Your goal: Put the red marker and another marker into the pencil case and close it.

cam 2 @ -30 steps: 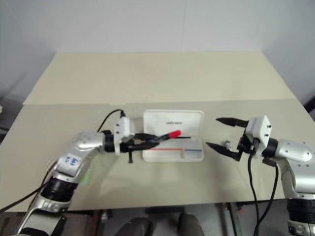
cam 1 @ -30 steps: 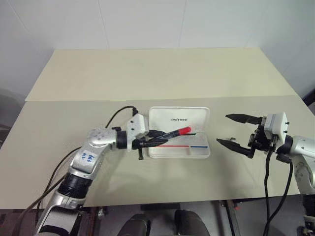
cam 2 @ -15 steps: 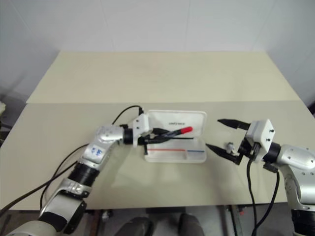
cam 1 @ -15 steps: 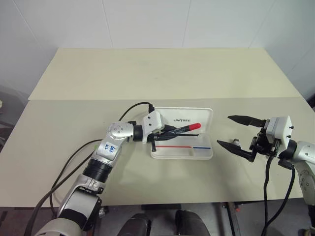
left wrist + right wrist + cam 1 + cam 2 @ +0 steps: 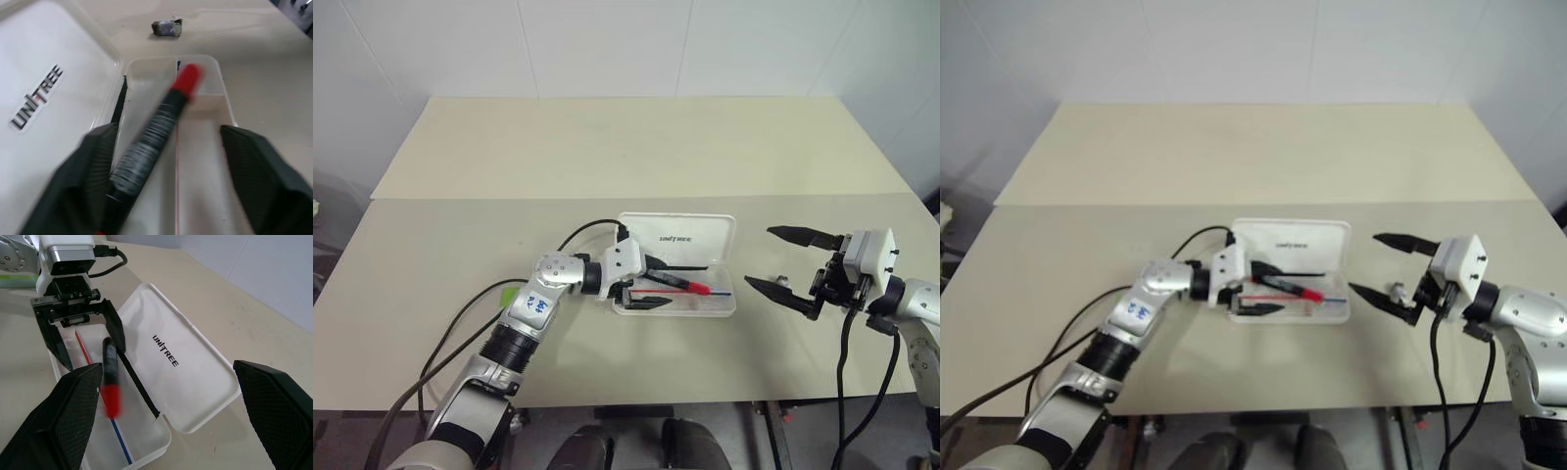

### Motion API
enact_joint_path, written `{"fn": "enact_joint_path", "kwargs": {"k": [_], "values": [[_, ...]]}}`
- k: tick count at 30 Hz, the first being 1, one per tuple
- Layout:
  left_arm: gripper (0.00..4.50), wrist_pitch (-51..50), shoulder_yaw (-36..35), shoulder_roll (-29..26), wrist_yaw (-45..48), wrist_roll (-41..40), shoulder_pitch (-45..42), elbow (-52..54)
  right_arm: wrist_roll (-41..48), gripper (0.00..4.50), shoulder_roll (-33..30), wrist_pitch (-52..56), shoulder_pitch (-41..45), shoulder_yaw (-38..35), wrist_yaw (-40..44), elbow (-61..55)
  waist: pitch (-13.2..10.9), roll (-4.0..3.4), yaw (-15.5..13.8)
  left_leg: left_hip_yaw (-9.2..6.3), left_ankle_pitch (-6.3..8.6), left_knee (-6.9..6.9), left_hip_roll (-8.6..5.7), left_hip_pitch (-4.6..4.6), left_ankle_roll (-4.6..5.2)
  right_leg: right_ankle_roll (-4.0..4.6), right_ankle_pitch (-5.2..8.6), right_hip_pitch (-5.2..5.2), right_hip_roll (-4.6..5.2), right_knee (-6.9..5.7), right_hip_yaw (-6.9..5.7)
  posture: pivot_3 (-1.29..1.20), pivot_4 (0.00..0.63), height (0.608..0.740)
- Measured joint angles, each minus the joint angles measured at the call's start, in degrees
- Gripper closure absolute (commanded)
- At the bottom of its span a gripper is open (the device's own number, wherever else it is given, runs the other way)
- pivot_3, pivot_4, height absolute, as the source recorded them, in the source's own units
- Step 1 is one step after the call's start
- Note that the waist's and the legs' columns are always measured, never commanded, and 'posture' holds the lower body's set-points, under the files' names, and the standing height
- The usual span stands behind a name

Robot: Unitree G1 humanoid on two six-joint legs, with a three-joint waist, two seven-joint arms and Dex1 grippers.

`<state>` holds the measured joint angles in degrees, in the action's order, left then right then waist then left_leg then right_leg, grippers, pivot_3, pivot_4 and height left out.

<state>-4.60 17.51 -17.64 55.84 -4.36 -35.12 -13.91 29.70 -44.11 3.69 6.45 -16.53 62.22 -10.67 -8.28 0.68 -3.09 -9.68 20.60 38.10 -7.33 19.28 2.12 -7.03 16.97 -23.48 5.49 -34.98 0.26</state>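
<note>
On the beige table (image 5: 460, 245) in front of the white wall, your pencil case (image 5: 676, 264) lay open, lid back. Your left gripper (image 5: 656, 281) hung over the tray with its fingers spread wide, and the red marker (image 5: 680, 284) sat between them inside the case, apparently let go. Your right gripper (image 5: 785, 261) waited just beside the case, fingers wide apart, holding nothing.

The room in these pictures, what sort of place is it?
Probably a robot test lab: a bare beige table against plain white walls, holding a white hinged plastic pencil case marked "unitree".
</note>
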Motion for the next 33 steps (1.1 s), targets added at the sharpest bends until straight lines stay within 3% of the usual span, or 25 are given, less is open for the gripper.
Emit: {"fn": "enact_joint_path", "kwargs": {"k": [8,19,27,33], "values": [[0.04,0.33,-0.49,0.16,-1.17,-0.1,1.5,2.97,-0.02,0.0,0.54,-0.27,0.94,0.48,0.22,0.83,0.0,0.0,0.07,0.0,0.0,-0.01,0.0,0.0,0.0,0.0,0.0,-0.01,0.0,0.0,0.0,0.0,0.15,0.74],[0.04,-8.65,-8.23,-3.5,-4.17,-7.72,13.41,24.16,-0.5,0.0,2.83,-1.81,5.13,4.13,2.66,6.37,0.0,0.0,0.3,0.03,0.0,-0.05,0.04,-0.05,0.0,0.0,0.0,-0.01,-0.02,0.02,0.05,0.0,0.15,0.74],[0.04,-16.05,-18.39,-3.31,-20.98,-6.6,29.41,41.96,-1.45,0.0,4.55,-3.74,10.77,7.75,6.04,12.38,0.0,0.0,0.16,0.07,0.0,-0.1,0.04,-0.08,0.0,0.01,0.0,0.01,-0.03,0.08,0.09,0.0,0.15,0.74],[0.04,-23.24,-27.9,2.28,-37.19,-2.51,41.06,50.83,-2.16,0.0,6.15,-5.02,15.64,10.12,9.28,18.26,0.01,0.01,-0.43,0.1,0.01,-0.11,0.06,-0.07,-0.01,0.01,0.0,0.05,-0.05,0.17,0.1,0.0,0.15,0.74]]}}
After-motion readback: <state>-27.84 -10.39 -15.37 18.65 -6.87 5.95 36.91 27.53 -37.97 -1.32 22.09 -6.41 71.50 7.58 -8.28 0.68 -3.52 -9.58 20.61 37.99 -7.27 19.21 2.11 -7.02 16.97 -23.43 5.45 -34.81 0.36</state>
